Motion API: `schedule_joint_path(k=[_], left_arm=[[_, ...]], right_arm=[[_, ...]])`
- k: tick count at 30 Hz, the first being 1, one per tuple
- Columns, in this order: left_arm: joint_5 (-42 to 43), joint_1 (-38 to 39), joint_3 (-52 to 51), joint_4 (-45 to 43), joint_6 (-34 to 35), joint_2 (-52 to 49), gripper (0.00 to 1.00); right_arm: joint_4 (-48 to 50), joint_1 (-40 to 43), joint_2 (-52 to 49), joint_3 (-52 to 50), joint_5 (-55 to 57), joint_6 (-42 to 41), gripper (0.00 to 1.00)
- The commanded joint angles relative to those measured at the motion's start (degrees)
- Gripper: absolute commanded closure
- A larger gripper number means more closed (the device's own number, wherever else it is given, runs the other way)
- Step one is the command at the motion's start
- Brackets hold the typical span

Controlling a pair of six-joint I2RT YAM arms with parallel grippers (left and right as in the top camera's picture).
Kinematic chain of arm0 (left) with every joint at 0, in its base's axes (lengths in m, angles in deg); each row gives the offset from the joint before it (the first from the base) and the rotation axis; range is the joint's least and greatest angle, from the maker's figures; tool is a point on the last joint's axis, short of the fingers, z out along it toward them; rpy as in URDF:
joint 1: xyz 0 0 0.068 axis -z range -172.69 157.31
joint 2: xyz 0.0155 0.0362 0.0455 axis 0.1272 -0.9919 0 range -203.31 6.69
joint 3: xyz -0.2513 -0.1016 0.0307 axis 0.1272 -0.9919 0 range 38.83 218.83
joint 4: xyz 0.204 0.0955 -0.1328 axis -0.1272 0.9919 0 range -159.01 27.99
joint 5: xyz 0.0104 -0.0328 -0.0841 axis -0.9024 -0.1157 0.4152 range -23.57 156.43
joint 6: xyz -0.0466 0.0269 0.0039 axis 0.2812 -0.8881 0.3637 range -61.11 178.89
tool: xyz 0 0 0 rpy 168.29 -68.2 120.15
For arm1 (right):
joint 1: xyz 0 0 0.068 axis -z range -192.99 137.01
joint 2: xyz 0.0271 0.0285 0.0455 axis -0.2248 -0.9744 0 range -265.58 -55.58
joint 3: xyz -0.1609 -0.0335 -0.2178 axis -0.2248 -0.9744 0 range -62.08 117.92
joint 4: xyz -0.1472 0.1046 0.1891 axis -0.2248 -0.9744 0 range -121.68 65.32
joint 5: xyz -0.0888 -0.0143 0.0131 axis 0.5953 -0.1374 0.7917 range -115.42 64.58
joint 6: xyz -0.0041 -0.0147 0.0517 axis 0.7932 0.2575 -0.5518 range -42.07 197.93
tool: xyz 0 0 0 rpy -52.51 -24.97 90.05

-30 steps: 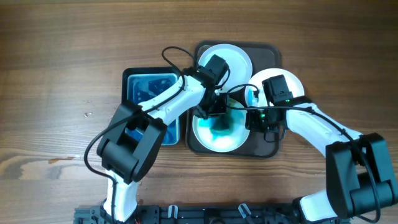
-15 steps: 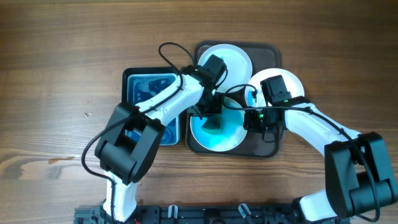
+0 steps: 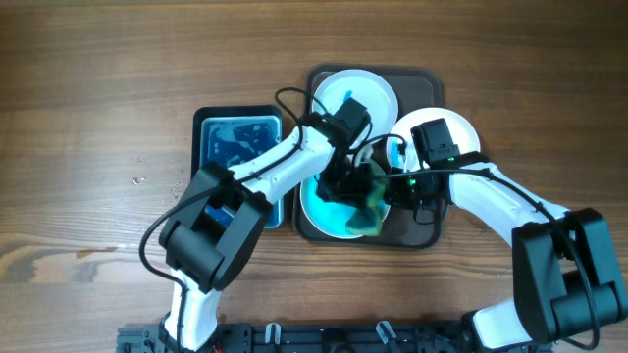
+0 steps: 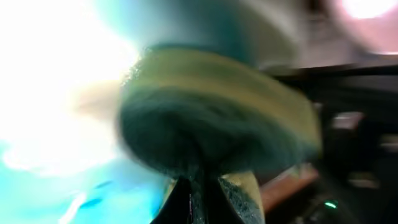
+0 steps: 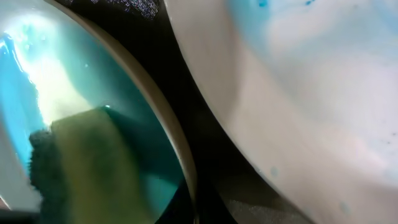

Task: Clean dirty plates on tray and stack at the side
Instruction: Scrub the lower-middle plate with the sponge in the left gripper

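Pinching a sponge (image 4: 211,115) hard in the left gripper (image 3: 350,188), fingers closed right down on it, and pressing its dark scouring face onto the near plate (image 3: 324,211) just beneath the fingertips, presumably to rub off the blue film there. Steadying that plate with the right gripper (image 3: 404,188), which looks closed on the rim running in between its fingers, likely to stop it sliding about the tray (image 3: 412,235). Leaving a second plate (image 3: 378,93) waiting on the tray beyond the left fingers, and a third plate (image 3: 467,127) lying beyond the right fingers at the tray's edge.
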Motion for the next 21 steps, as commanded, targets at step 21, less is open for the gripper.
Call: schedule_joint_path(k=[21], left_arm=[[-2.54,-3.91,-0.44,-8.37,-1.09,-0.90,0.96]], right_arm=[[-0.57,0.20,-2.10,-1.46,4.09,-1.22,0.96]])
